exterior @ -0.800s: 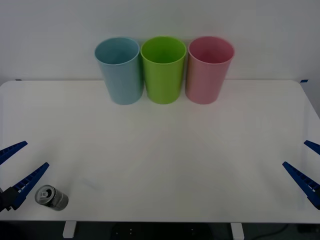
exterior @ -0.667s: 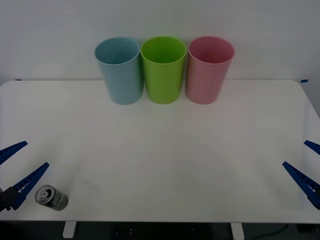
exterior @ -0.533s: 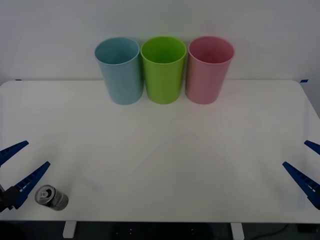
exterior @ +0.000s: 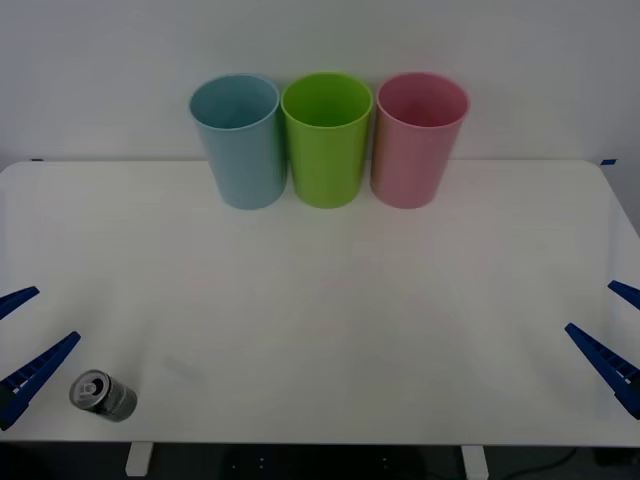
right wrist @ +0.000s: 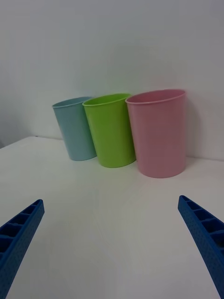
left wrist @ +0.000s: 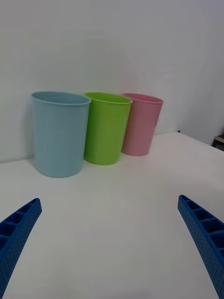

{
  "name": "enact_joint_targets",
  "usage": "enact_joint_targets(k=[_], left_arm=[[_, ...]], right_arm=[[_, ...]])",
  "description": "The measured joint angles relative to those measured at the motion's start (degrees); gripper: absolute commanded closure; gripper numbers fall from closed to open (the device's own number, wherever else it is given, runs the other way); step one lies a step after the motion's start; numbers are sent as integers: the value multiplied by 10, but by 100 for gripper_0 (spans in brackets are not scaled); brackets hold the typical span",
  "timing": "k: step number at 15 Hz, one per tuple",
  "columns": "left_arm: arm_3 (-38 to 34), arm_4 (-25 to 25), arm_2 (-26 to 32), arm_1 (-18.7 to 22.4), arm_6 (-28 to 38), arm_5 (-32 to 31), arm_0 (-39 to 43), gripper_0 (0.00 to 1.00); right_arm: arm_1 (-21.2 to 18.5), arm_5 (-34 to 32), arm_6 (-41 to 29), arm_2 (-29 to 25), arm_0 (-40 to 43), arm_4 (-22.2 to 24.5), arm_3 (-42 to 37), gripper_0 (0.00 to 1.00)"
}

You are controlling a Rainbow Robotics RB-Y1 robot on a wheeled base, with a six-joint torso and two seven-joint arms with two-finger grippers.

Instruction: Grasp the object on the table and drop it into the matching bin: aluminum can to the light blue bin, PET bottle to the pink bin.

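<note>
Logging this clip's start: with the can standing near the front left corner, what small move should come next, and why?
Probably swing the left claw toward the aluminum can and lower it around the can. It hangs open beside the can, not touching it, and the can stands upright on the table, far from the light blue bin. The right claw waits open opposite.

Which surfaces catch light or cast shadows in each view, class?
Front view: the aluminum can has a shiny top; soft, even light on the table. Right wrist view: faint shadow under the pink bin. Left wrist view: the light blue bin evenly lit.
</note>
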State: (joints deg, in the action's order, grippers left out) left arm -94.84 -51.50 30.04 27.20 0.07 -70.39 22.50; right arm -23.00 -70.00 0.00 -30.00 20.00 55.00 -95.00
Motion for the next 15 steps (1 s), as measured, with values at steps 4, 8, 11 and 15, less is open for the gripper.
enact_joint_targets(k=[4, 8, 11, 15], left_arm=[[0, -5, 17, 15, -5, -6, 28, 0], [0, -7, 27, 21, -13, -9, 55, 0], [2, -19, 32, 21, -22, -9, 70, 0], [2, -37, 40, 21, -39, -10, 87, 0]], right_arm=[[0, 0, 0, 0, 0, 0, 0, 0], [0, 0, 0, 0, 0, 0, 0, 0], [0, 0, 0, 0, 0, 0, 0, 0], [0, 0, 0, 0, 0, 0, 0, 0]])
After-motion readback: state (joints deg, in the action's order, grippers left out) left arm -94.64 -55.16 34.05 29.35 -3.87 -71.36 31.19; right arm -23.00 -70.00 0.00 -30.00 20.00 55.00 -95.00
